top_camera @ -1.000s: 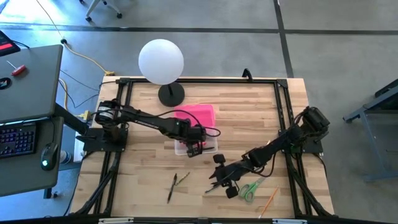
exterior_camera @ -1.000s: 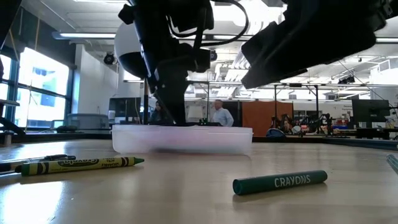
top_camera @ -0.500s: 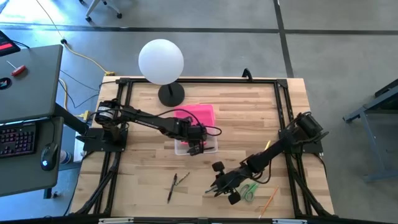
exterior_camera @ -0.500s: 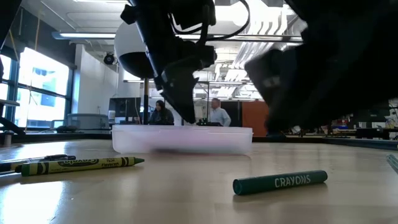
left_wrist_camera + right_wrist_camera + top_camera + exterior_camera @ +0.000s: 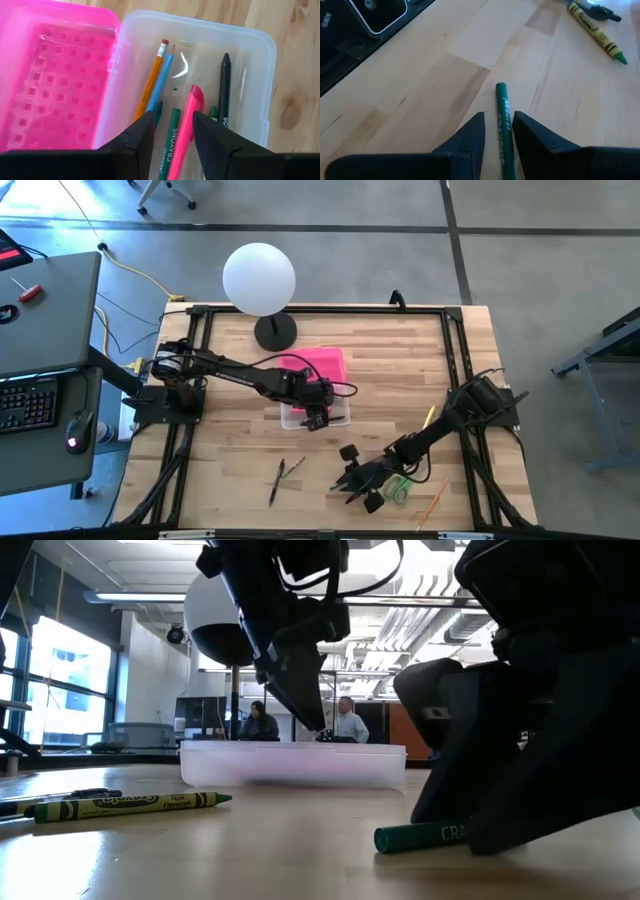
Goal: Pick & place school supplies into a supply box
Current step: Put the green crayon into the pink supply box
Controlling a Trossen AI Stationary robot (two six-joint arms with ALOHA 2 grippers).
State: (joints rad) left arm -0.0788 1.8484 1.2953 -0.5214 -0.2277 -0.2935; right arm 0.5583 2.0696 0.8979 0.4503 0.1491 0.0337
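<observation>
The left end effector [image 5: 316, 420] was opened over the clear plastic box with the pink lid [image 5: 340, 415] and a pink pen [image 5: 186, 127] was dropped in, while the right end effector [image 5: 497, 131], fingers apart, was lowered around a dark green crayon [image 5: 504, 120] on the worktop [image 5: 230, 465], likely to be picked next.

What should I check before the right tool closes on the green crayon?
1. Green crayon between the right tool's fingers: ok, fingers stand either side of it.
2. Right tool open: ok, gap shows.
3. Right tool down at the table: ok in the low view.
4. Box open, pink lid lying beside it: ok.
5. Left tool clear of the box: not ok, it hangs open over the contents.
6. Room left in the box: ok, bare floor shows.
</observation>
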